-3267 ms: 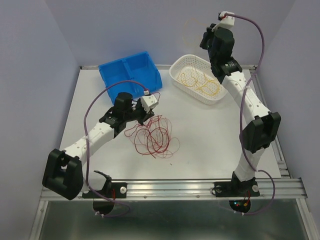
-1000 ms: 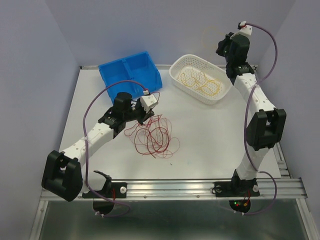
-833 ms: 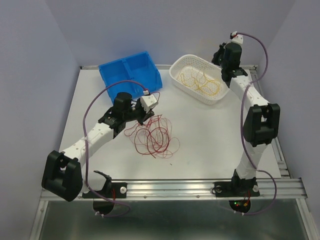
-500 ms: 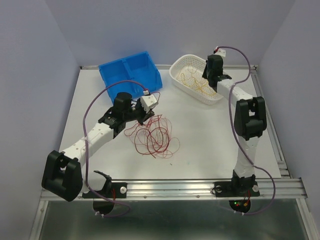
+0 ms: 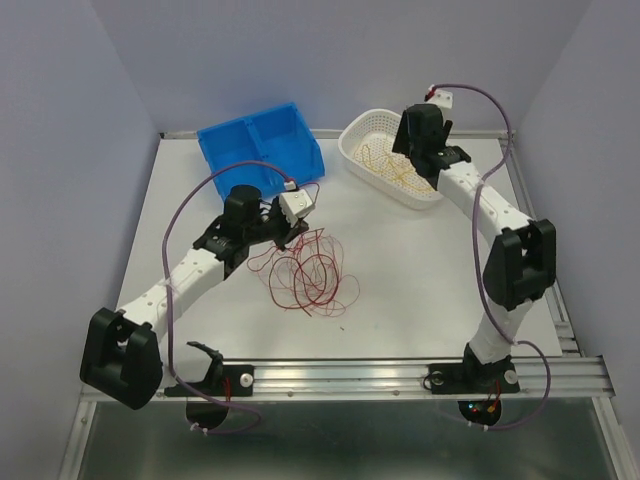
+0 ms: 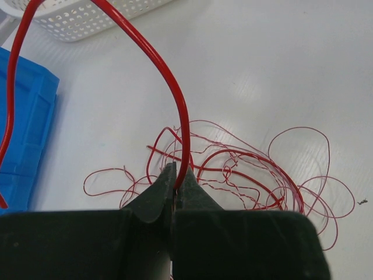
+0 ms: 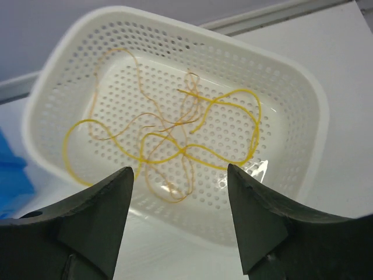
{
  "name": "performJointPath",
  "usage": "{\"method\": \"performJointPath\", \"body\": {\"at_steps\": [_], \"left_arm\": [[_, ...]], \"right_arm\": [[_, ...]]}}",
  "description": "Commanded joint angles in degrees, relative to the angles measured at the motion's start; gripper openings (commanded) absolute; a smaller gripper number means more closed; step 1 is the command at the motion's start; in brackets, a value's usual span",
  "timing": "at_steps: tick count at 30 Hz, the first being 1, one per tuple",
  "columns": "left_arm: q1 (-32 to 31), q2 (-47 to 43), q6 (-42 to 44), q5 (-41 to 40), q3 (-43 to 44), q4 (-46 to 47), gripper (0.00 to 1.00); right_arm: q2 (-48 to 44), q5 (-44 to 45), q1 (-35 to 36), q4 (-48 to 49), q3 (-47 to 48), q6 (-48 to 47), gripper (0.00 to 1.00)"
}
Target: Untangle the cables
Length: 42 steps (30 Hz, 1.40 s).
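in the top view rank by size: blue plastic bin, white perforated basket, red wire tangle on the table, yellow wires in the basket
blue plastic bin and white perforated basket: about alike; the right arm hides part of the basket.
red wire tangle: somewhat smaller.
yellow wires: smallest.

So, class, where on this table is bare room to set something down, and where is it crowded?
Free: the table between the red cables and the right arm, and the front strip before the rail. Crowded: the back, with bin and basket.
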Motion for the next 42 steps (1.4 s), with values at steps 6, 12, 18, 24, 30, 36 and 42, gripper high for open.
{"method": "performJointPath", "body": {"at_steps": [6, 12, 18, 24, 30, 36, 42], "left_arm": [[-0.13, -5.45, -0.36, 2.11, -1.52, 1.11, 0.0], [0.05, -9.49, -0.98, 2.91, -1.61, 0.32, 0.0], [0.05, -15.29, -2.21, 3.87, -2.57, -0.12, 0.0], [0.14, -16.62, -2.3, 6.59, -2.66, -0.56, 0.0], [0.05, -16.54, -2.12, 6.69, -2.57, -0.82, 0.0], [0.05, -17.24, -1.95, 5.19, -3.27, -0.04, 0.0], [0.14, -17.77, -2.12, 4.67, -3.45, 0.41, 0.0]], "right_arm": [[-19.91, -19.77, 14.97, 8.74, -20.8, 0.27, 0.51], [-32.49, -32.94, 17.78, 31.24, -41.13, 0.8, 0.51], [-29.25, -46.21, 20.15, 40.31, -43.35, -3.51, 0.54], [-24.77, -47.28, 27.01, 42.33, -42.38, -9.23, 0.54], [-23.01, -49.12, 28.16, 41.98, -41.06, -9.05, 0.52], [-19.59, -48.07, 28.86, 37.41, -37.81, -9.67, 0.51], [-17.74, -48.6, 29.83, 36.45, -36.49, -9.85, 0.48]]}}
